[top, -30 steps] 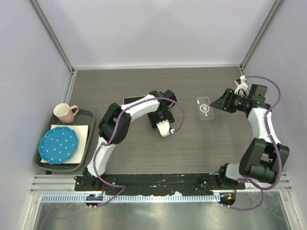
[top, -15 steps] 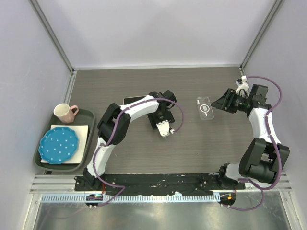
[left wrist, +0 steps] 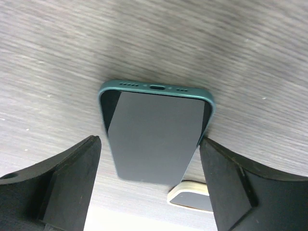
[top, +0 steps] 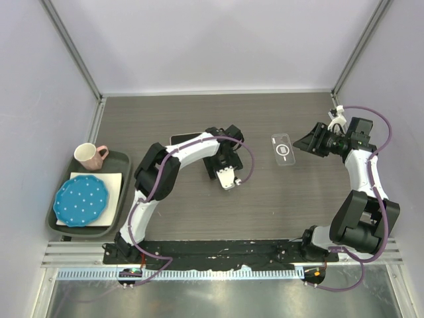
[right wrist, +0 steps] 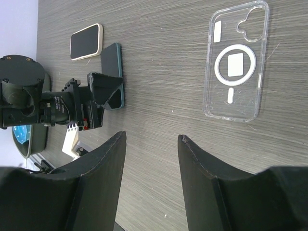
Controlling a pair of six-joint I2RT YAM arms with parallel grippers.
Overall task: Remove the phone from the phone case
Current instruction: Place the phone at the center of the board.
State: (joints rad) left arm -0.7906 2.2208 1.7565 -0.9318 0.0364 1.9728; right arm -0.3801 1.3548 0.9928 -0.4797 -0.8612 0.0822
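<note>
Phone (left wrist: 155, 137) — glossy slab, teal rim

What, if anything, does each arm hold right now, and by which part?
Nothing is held. The left fingers stand either side of the phone without touching it; the right fingers are open, clear of the case.

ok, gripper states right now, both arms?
Left gripper: open, straddling the phone, not gripping it.
Right gripper: open, empty, near the clear case.
</note>
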